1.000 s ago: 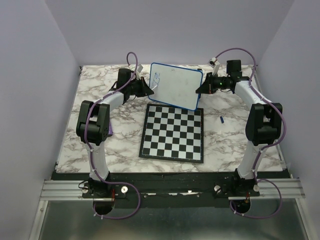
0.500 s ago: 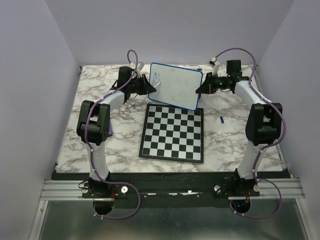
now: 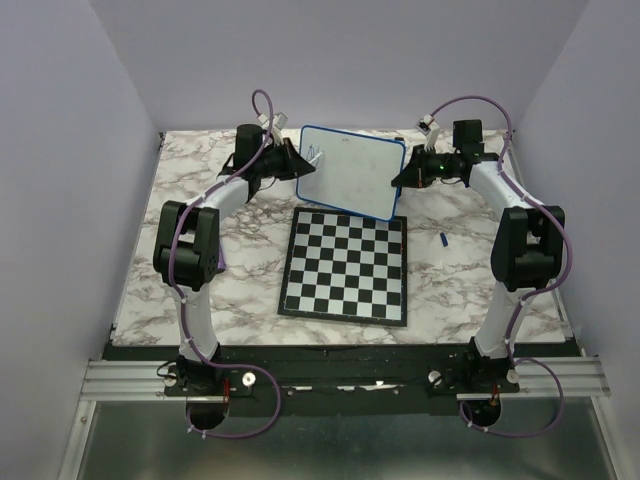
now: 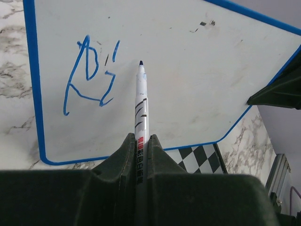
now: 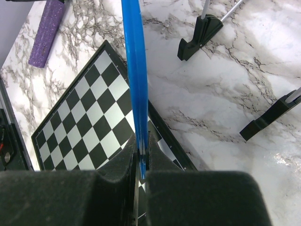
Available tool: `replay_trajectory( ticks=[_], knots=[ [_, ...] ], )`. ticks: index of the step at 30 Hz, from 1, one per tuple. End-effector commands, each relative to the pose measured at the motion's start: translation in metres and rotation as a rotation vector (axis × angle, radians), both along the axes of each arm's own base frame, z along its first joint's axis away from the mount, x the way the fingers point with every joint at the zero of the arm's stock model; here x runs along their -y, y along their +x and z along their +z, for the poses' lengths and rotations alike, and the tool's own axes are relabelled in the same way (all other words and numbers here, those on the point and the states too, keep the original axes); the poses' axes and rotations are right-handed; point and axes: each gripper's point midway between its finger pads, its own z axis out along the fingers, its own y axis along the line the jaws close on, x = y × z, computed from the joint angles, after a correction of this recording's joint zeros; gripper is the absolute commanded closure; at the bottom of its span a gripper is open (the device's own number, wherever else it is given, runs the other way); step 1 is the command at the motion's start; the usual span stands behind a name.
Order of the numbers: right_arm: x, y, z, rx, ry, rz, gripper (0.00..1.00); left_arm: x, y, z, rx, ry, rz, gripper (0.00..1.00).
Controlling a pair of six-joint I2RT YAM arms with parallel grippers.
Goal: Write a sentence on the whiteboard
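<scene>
The whiteboard (image 3: 352, 172), white with a blue rim, is held tilted up above the far end of the table. My right gripper (image 3: 403, 176) is shut on its right rim (image 5: 135, 70), seen edge-on in the right wrist view between the fingers (image 5: 142, 141). My left gripper (image 3: 292, 163) is shut on a white marker (image 4: 141, 106) at the board's left side. The marker's dark tip (image 4: 140, 62) points at the board face just right of the sentence (image 4: 88, 70), which shows as a few blue handwritten strokes near the top left corner. I cannot tell whether the tip touches.
A black-and-white chessboard (image 3: 346, 265) lies flat just in front of and below the whiteboard. A small blue marker cap (image 3: 442, 239) lies to its right. Two black stands with metal rods (image 5: 200, 35) (image 5: 270, 117) lie on the marble. A purple object (image 5: 47, 30) lies at the chessboard's left.
My left gripper has shifted toward the far side with the marker, along the board's left part. The right gripper and the whiteboard have stayed put.
</scene>
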Motion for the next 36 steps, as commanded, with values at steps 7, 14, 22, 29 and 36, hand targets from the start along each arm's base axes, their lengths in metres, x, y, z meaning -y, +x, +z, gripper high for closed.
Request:
replay_trajectory(
  ticks=[7, 14, 22, 29, 36],
  knots=[
    [-0.005, 0.001, -0.002, 0.008, 0.003, 0.028, 1.0, 0.014, 0.002, 0.011, 0.021, -0.026, -0.052, 1.0],
    [-0.005, 0.001, -0.002, 0.009, 0.004, 0.028, 1.0, 0.014, 0.007, 0.003, 0.002, -0.004, -0.044, 1.0],
    [-0.005, 0.001, -0.003, 0.006, 0.004, 0.029, 1.0, 0.013, 0.01, -0.004, -0.018, 0.018, -0.035, 1.0],
    [-0.005, 0.001, -0.003, 0.008, 0.003, 0.029, 1.0, 0.009, 0.011, -0.009, -0.029, 0.04, -0.015, 1.0],
    [-0.004, 0.001, -0.003, 0.008, 0.003, 0.028, 1.0, 0.005, 0.012, -0.011, -0.026, 0.053, 0.004, 1.0]
  ],
)
